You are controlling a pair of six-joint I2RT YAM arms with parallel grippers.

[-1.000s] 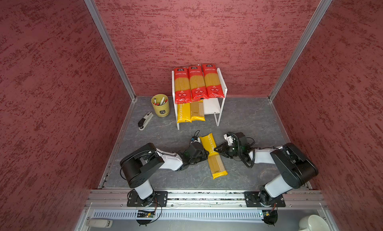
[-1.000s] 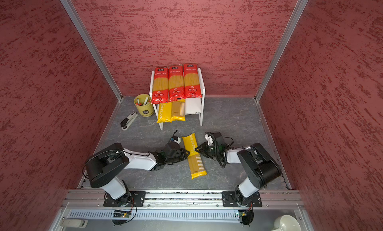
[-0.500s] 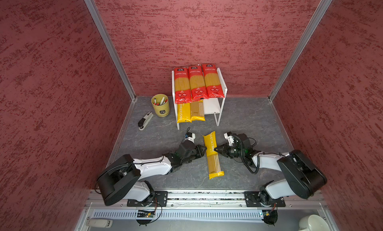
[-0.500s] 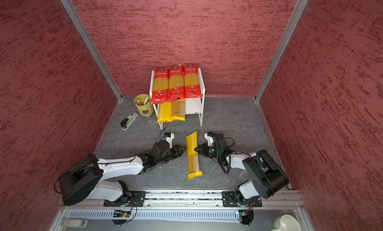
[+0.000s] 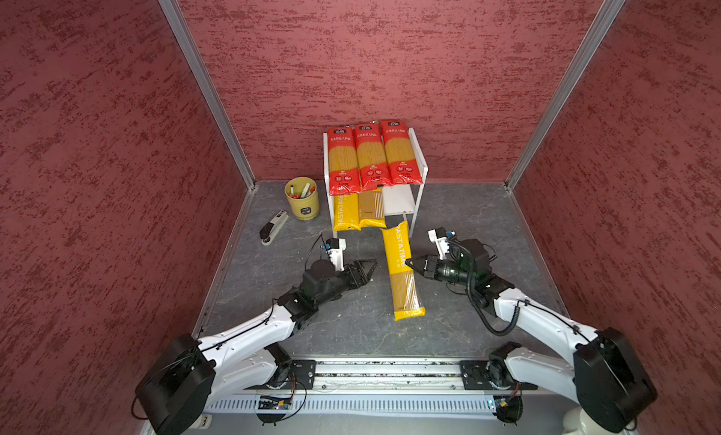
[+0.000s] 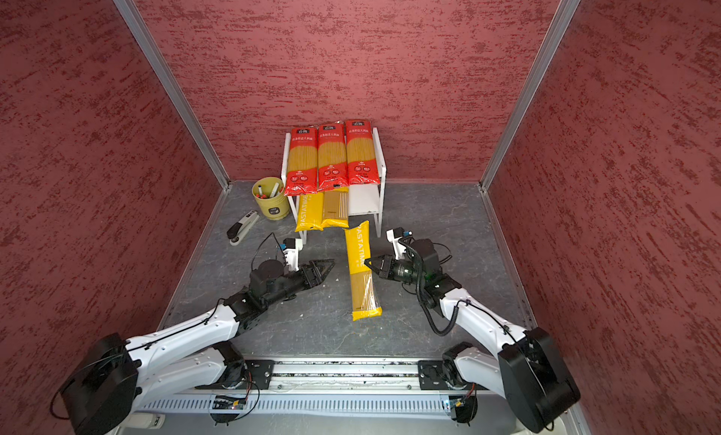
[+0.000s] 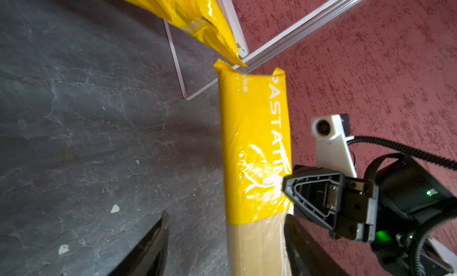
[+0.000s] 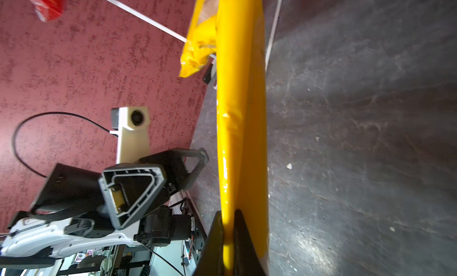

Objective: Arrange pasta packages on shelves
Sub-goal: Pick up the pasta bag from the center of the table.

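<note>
Mid-desk, the right hand [image 5: 407,262] pinches the loose yellow package [image 5: 398,246] edgewise; the left hand [image 5: 370,268] is spread. That thin grip may slip.

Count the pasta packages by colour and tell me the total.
Red packages: 3, on the rack's top board
Yellow packages: 3, two on its lower shelf, one in front
Total: 6

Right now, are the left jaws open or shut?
Open: the left gripper shows jaws apart, clear of the yellow package the right gripper pinches.
</note>
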